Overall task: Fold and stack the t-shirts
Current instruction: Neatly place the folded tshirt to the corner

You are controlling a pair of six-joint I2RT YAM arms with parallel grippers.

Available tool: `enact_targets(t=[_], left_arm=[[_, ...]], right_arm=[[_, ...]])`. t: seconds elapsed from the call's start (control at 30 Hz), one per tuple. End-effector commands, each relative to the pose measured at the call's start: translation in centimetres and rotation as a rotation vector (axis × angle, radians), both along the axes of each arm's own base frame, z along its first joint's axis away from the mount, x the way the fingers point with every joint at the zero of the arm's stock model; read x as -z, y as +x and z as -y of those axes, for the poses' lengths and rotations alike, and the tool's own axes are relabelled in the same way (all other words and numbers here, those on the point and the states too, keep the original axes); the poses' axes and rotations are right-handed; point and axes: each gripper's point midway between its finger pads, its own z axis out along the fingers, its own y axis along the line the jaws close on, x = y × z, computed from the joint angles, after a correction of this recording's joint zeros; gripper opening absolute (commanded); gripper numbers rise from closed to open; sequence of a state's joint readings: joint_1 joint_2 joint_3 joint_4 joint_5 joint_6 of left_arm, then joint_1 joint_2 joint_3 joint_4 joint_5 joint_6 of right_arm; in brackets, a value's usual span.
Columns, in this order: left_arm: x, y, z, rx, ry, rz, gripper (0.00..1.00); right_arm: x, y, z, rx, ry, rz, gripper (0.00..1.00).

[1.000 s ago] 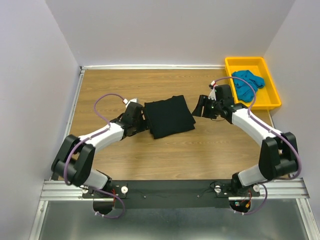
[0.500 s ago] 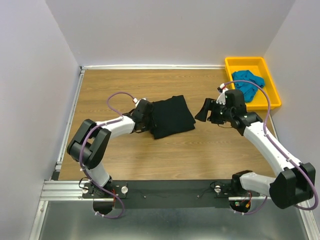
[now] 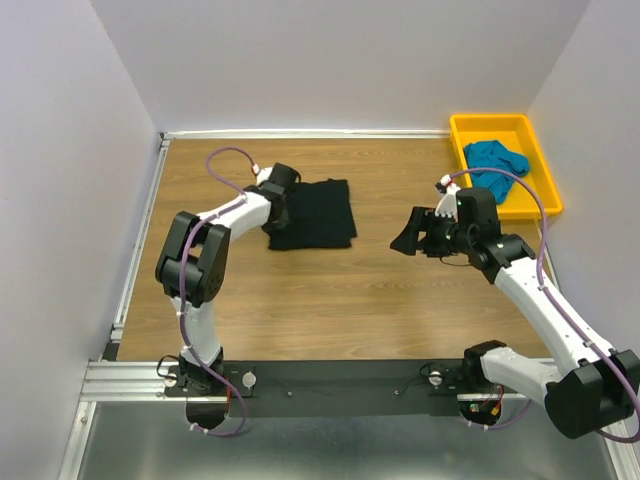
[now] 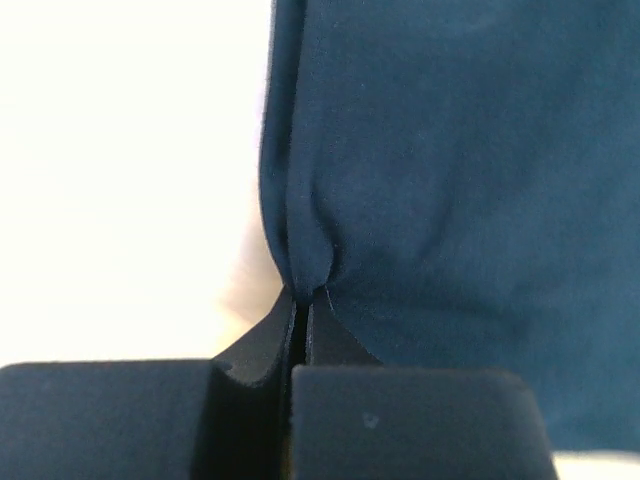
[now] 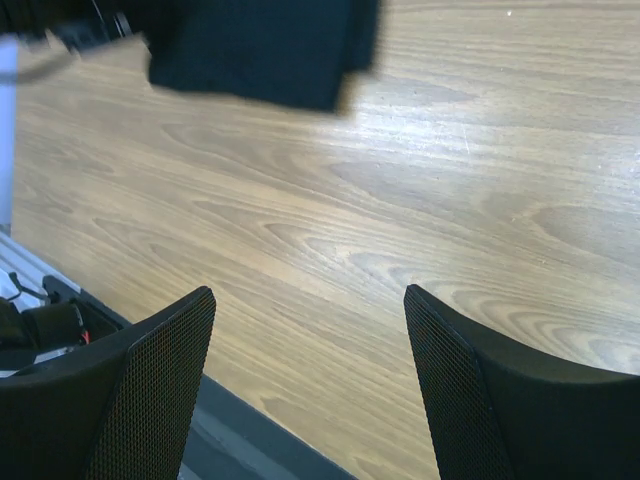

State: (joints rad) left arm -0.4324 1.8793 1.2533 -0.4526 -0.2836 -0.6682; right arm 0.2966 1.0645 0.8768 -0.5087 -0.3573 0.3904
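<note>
- Upper left of the overhead view, we've got the left gripper [image 3: 276, 211] clamped tight on the left edge of the black shirt [image 3: 320, 215], which lies folded on the table [image 3: 340, 310]. Teal shirt [image 3: 493, 160] sits crumpled in the tray [image 3: 490, 119], upper right. Right gripper [image 3: 403, 237] hangs over bare wood right of centre, jaws wide apart, nothing in them.

- So what bites us from here?

- Our guess: the pinch. Left wrist view shows only a small pucker of cloth in the jaws. If we've caught just the top layer, any pull peels the fold open. If we drag, the bundle could skew or bunch.

- And what can't we see?

- How many layers we're holding, for one. That wrist view is all dark cloth plus blown-out white on its left side. Overhead, the gripper itself covers the grip spot. Right wrist view clips the shirt, blurred, at its top edge, and the teal one is too scrunched to read.
</note>
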Motion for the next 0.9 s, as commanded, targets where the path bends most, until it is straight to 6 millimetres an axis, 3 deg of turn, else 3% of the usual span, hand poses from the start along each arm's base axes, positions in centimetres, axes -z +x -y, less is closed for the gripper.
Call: enact_targets(t=[0.0, 0.07, 0.1, 0.17, 0.2, 0.27, 0.3, 0.33, 0.37, 0.4, 0.43, 0.47, 0.5, 0.53, 0.57, 0.63, 0.7, 0.77, 0.8, 0.83, 0.87], left_arm=[[-1.4, 2.0, -10.5, -0.089, 0.411, -0.062, 0.00], [-2.1, 3.3, -13.0, -0.120, 0.490, -0.073, 0.00], [-1.5, 3.9, -15.1, -0.149, 0.527, -0.103, 0.00], [-3.0, 6.1, -17.6, -0.176, 0.583, -0.077, 0.00], [-2.2, 6.6, -18.7, -0.177, 0.604, -0.096, 0.00], [-3.6, 8.8, -21.9, -0.242, 0.649, -0.060, 0.00], [-2.8, 9.3, -23.1, -0.222, 0.700, -0.095, 0.00], [-4.5, 10.8, -24.9, -0.272, 0.746, -0.057, 0.00], [-4.7, 11.5, -25.7, -0.276, 0.775, -0.054, 0.00], [-3.7, 12.2, -26.4, -0.275, 0.802, -0.074, 0.01], [-5.3, 13.9, -27.1, -0.282, 0.820, -0.036, 0.05], [-5.6, 14.5, -28.1, -0.301, 0.822, -0.028, 0.10], [-4.9, 15.1, -28.5, -0.302, 0.821, -0.032, 0.20], [-6.3, 16.3, -28.8, -0.328, 0.807, 0.018, 0.26], [-6.7, 16.6, -29.7, -0.355, 0.796, 0.032, 0.40], [-7.7, 17.1, -30.2, -0.414, 0.742, 0.089, 0.55], [-9.7, 17.1, -30.4, -0.476, 0.660, 0.160, 0.61], [-9.0, 17.1, -29.0, -0.523, 0.463, 0.209, 0.62], [-11.2, 16.8, -28.5, -0.561, 0.380, 0.265, 0.62], [-9.4, 15.6, -28.0, -0.584, 0.310, 0.245, 0.61], [-9.1, 15.8, -26.0, -0.549, 0.185, 0.264, 0.61]], right_arm=[[1.1, -0.4, -0.3, -0.038, -0.026, -0.038, 0.83], [1.1, -0.3, -0.3, -0.045, -0.032, -0.040, 0.83], [1.3, 0.0, -0.4, -0.047, -0.039, -0.055, 0.83], [1.3, 0.3, -0.5, -0.057, -0.046, -0.059, 0.83], [1.4, 0.7, -0.6, -0.056, -0.050, -0.065, 0.83], [1.4, 1.4, -0.4, -0.041, -0.070, -0.059, 0.83], [1.2, 2.1, -0.3, -0.032, -0.079, -0.055, 0.83], [1.1, 2.6, -0.1, -0.018, -0.095, -0.049, 0.83], [1.2, 3.1, -0.1, -0.013, -0.103, -0.050, 0.83], [1.2, 3.4, -0.1, -0.009, -0.109, -0.054, 0.83], [1.3, 4.0, -0.3, -0.009, -0.112, -0.063, 0.83], [1.4, 4.2, -0.4, -0.011, -0.109, -0.073, 0.83], [1.3, 4.4, -0.6, -0.010, -0.105, -0.077, 0.83], [1.5, 4.5, -0.7, -0.012, -0.099, -0.089, 0.83], [1.2, 4.7, -0.8, -0.012, -0.097, -0.081, 0.83], [1.2, 5.0, -0.5, 0.008, -0.109, -0.079, 0.83], [1.2, 5.1, -0.4, 0.015, -0.118, -0.073, 0.83], [1.0, 5.3, -0.2, 0.021, -0.129, -0.059, 0.83], [1.0, 5.3, 0.0, 0.024, -0.131, -0.056, 0.83], [1.0, 5.3, 0.0, 0.025, -0.136, -0.052, 0.83], [0.9, 5.3, 0.2, 0.031, -0.137, -0.049, 0.83]])
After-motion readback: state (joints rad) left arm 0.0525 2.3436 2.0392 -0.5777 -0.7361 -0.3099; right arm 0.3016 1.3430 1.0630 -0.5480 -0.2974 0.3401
